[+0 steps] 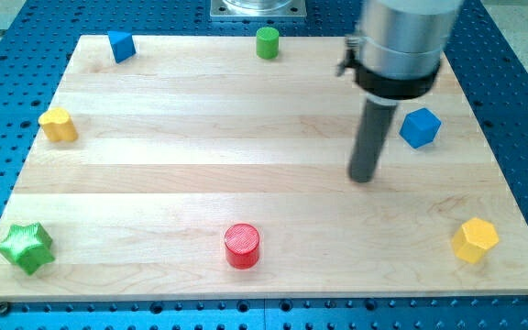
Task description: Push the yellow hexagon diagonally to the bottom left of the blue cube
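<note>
The yellow hexagon (475,240) sits near the board's bottom right corner. The blue cube (420,127) sits at the right, above the hexagon. My tip (363,177) touches the board just left of and slightly below the blue cube, with a small gap between them. The tip is well up and to the left of the yellow hexagon. The rod rises from the tip into the arm's grey and black body at the view's top.
A red cylinder (242,246) stands at the bottom centre. A green star (26,247) is at the bottom left. A yellow heart-like block (58,125) is at the left edge. A blue triangular block (121,46) and a green cylinder (267,42) sit along the top edge.
</note>
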### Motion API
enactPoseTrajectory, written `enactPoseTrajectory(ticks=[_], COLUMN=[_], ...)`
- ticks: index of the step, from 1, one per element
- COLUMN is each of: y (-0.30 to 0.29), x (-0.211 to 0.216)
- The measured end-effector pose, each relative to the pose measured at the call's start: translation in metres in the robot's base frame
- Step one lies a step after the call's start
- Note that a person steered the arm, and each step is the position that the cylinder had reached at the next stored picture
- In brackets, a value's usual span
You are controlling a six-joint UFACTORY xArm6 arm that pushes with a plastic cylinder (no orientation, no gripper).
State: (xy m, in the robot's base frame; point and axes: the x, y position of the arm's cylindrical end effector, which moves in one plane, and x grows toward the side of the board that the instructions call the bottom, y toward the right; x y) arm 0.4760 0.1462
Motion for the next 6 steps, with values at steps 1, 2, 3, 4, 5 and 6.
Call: enactPoseTrajectory(ticks=[1, 2, 3, 4, 5, 6], y=[0.057, 0.105, 0.133, 0.156, 0.158, 0.133], x=[0.000, 0.003, 0.027, 0.059, 0.088, 0.112])
